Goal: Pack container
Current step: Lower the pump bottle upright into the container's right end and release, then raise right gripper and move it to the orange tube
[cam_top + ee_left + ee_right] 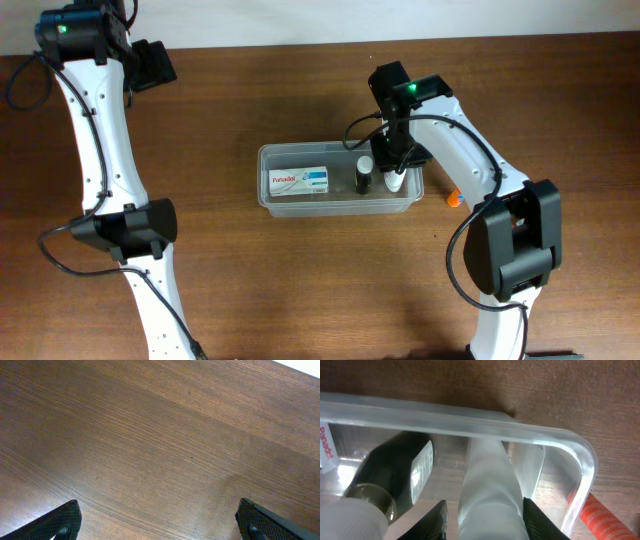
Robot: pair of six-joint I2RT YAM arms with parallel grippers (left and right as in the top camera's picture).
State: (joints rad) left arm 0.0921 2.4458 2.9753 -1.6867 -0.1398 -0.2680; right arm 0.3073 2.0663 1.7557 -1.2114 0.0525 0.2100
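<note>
The container [300, 149] is a clear plastic tub in the middle of the table. Inside it lie a white Panadol box [298, 181], a dark bottle [362, 175] and a small white bottle with a white cap [397, 181]. My right gripper [393, 160] reaches into the tub's right end. In the right wrist view its jaws [485, 522] straddle the white bottle [487, 475], with a visible gap at the left finger. The dark bottle [395, 470] lies just left of it, behind the container rim [445, 417]. My left gripper [155, 65] hangs wide open over bare wood [159, 522] at the far left.
An orange cylinder [453, 198] lies on the table just outside the tub's right end, also visible as the orange cylinder [602, 517] in the right wrist view. The Panadol box's edge [326, 447] shows at far left there.
</note>
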